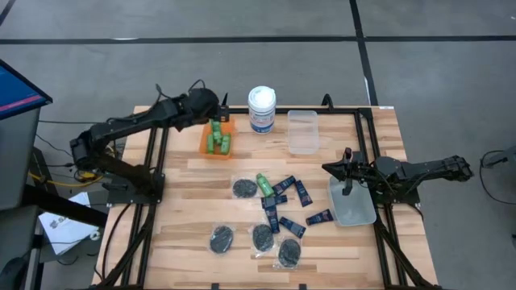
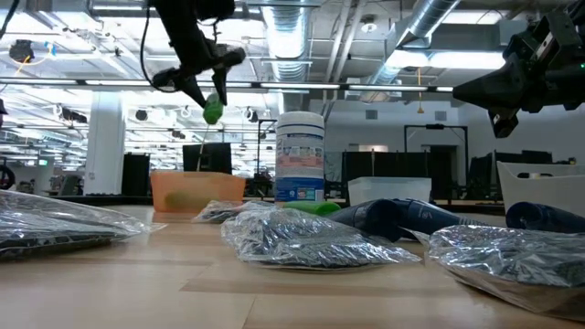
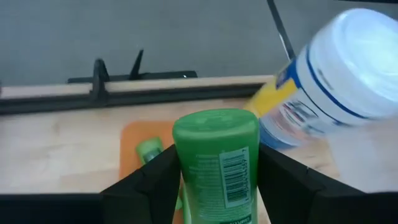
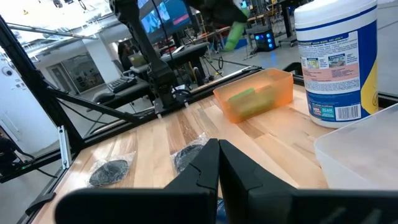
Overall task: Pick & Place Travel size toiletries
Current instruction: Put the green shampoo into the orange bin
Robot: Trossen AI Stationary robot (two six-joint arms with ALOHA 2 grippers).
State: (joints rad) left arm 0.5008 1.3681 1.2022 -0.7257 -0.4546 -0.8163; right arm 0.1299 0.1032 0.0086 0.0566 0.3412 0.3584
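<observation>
Midway through the sort, we see the left gripper raised above the orange bin near the table's far edge, its fingers clamped on a green bottle — smooth glossy plastic, rounded cap, barcode label. Several more green bottles already lie in that translucent orange tray, so we judge part of the job done. Much remains: one green bottle, a scatter of dark navy tubes and the black discs in crinkly clear packets lie across the middle and near half of the pale wooden top. The two clear plastic bins look unfilled. The right gripper waits over the clear bin near the right edge, fingers pressed together on nothing. A white canister — hard, cylindrical, blue-labelled — stands at the far edge.
</observation>
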